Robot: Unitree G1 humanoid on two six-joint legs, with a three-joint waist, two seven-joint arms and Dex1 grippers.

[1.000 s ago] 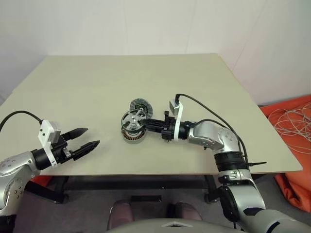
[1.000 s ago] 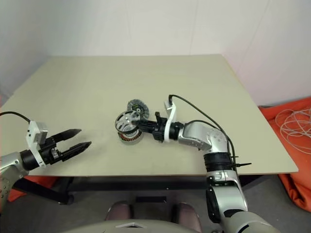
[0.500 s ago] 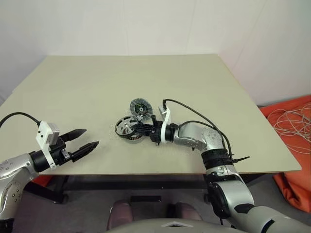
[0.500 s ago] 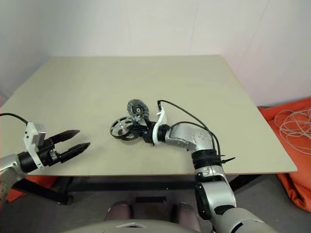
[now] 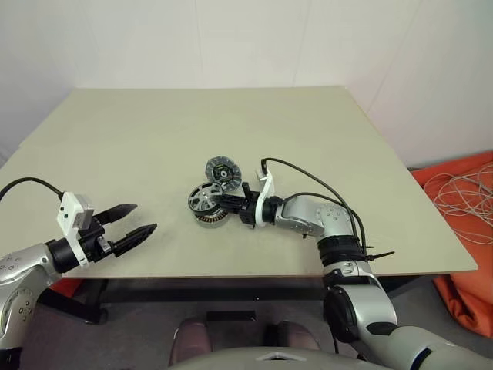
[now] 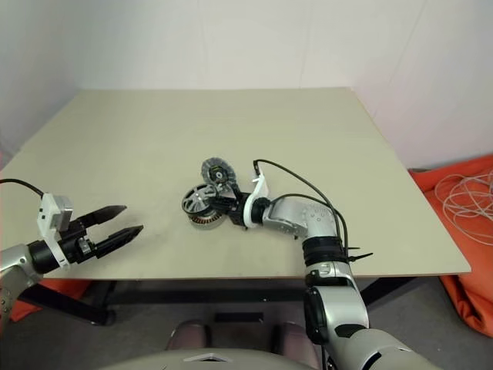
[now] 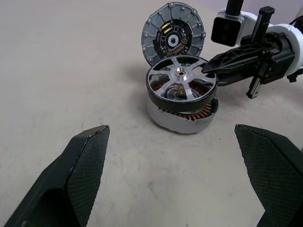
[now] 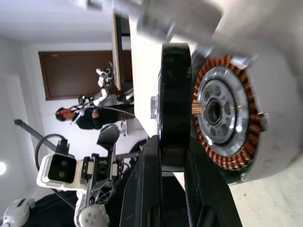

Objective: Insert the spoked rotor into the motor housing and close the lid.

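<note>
You have bare worktop (image 5: 139, 146) between the left end effector (image 5: 137, 220) and the motor housing (image 7: 182, 117). Its far side is crowded by the lid (image 5: 223, 172) and right end effector (image 5: 223, 203).

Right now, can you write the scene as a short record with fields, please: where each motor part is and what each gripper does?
rotor: spoked rotor tilted over the motor housing, not fully seated; copper windings show in the gap
rotor grip: right gripper shut on its rim
lid: lid stands tilted up just behind the housing, not yet on it
left gripper: left gripper open, apart from the parts, holds nothing
</note>
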